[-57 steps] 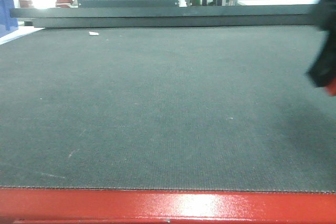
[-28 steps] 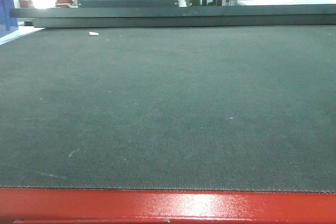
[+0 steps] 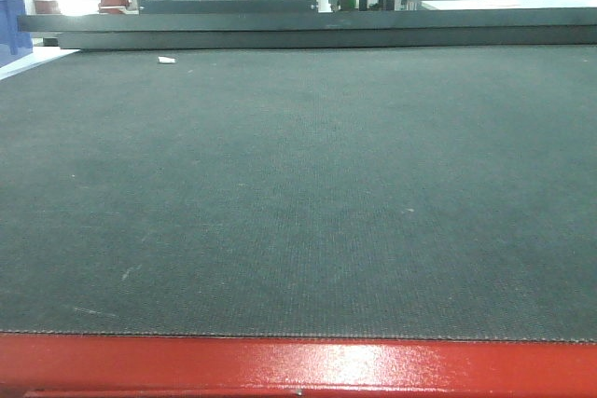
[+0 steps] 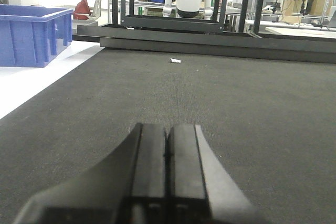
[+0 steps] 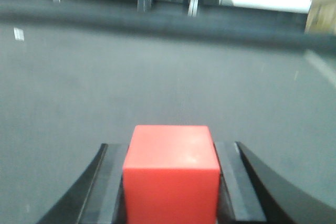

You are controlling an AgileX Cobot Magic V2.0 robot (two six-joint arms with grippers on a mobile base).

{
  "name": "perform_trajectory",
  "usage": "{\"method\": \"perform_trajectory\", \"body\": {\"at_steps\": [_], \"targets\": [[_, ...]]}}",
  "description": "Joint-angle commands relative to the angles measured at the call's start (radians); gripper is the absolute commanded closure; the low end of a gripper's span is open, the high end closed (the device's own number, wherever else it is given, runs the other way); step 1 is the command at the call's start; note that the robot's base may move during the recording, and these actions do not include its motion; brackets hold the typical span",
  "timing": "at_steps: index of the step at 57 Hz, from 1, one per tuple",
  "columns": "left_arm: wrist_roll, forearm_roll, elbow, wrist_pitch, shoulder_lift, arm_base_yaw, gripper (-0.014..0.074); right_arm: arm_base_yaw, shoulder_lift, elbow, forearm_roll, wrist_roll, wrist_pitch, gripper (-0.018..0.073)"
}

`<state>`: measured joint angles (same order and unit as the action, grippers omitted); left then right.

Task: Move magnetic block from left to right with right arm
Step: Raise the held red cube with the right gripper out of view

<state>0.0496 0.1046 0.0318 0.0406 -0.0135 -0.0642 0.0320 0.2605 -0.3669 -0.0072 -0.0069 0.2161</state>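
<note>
Crate of blue plastic (image 4: 31, 34) stands at the far left, just off the dark mat (image 4: 262, 108). Over the mat's left part the left gripper (image 4: 168, 142) hovers with its jaws pressed together on nothing. A small white scrap (image 4: 175, 61) lies well ahead of it near the far rail. Further right, the right gripper (image 5: 169, 150) has its fingers (image 5: 107, 182) clamped on either side of the magnetic block (image 5: 171, 179), held above the mat. The front view shows only bare mat and the red table edge (image 3: 298, 365).
</note>
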Motion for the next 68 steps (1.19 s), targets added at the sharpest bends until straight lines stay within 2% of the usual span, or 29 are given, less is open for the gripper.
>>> {"method": "perform_trajectory", "body": {"at_steps": [1,68], "targets": [[0.002,0.005,0.009,0.091,-0.011,0.001,0.0722,-0.007,-0.037,-0.028,-0.015,-0.011,-0.102,0.0253],[0.002,0.005,0.009,0.091,-0.011,0.001,0.0722,-0.007,-0.052,-0.028,-0.015,-0.011,-0.100,0.0253]]}}
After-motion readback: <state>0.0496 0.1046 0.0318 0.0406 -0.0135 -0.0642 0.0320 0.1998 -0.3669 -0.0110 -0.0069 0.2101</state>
